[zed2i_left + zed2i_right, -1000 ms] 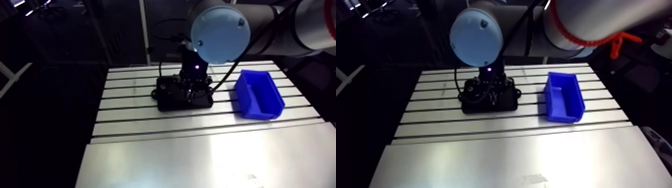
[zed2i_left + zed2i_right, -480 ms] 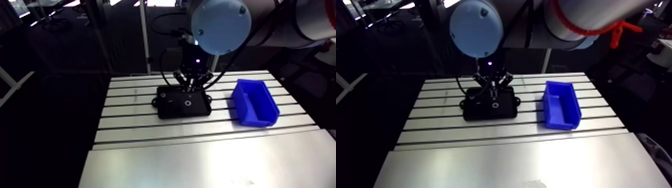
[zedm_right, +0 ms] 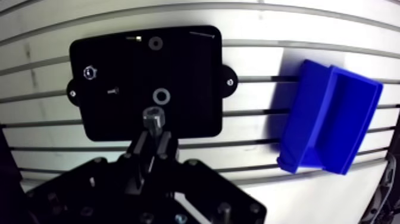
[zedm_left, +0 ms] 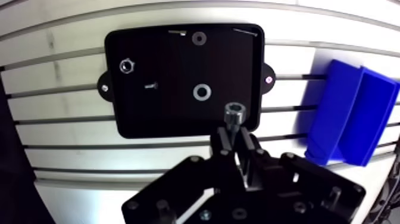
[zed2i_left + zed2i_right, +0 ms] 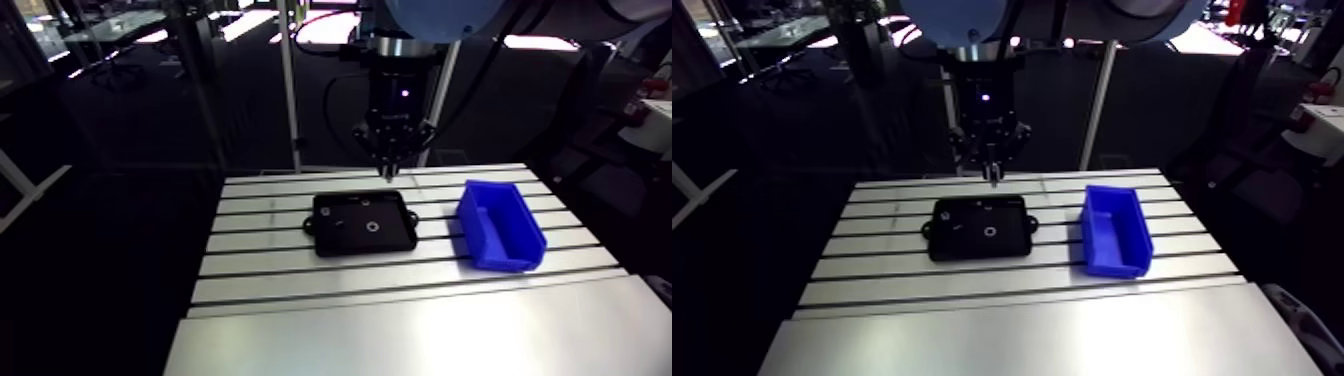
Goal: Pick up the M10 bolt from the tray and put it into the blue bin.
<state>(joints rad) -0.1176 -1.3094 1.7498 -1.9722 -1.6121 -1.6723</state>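
Note:
In the wrist view my gripper (image 4: 234, 136) is shut on the M10 bolt (image 4: 234, 114), whose socket head sticks out past the fingertips. It hangs well above the black tray (image 4: 143, 77), over the tray's edge nearest the gripper. In the arm view the gripper (image 5: 388, 176) is raised over the tray's (image 5: 362, 222) far edge. The blue bin (image 4: 351, 116) stands on the table beside the tray, to the right of it in the arm view (image 5: 500, 222), and nothing shows inside it.
Small parts lie in the tray: a washer (image 4: 202, 92), a dark ring (image 4: 198, 38), a nut (image 4: 126, 65) and a small screw (image 4: 151, 86). The slotted table (image 5: 300, 275) gives way to a smooth plate (image 5: 420, 335) at the front.
The gripper has risen from down in the tray to well above it, carrying the bolt. The arm camera has shifted with the arm, so the whole scene looks moved.

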